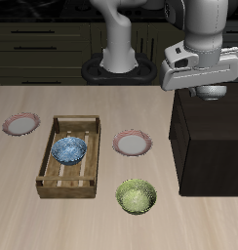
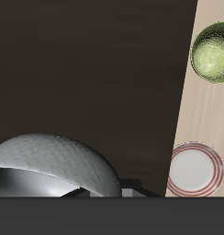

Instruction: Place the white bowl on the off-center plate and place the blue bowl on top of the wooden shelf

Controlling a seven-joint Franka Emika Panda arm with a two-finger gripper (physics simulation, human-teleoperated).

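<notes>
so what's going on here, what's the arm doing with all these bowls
The gripper hangs above the dark wooden shelf with a round white bowl right at it; whether the fingers grip it can't be seen. The blue patterned bowl sits in the light slatted wooden crate. A red-rimmed plate lies between crate and shelf, another beyond the crate. A yellow-green bowl sits near the table's front edge.

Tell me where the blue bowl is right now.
In the exterior view, the blue bowl sits inside the slatted wooden crate, between the two red-rimmed plates.

Matt dark wooden shelf [image 1: 209,146], slatted light-wood crate [image 1: 68,156], glossy white bowl [image 2: 54,165]
</notes>
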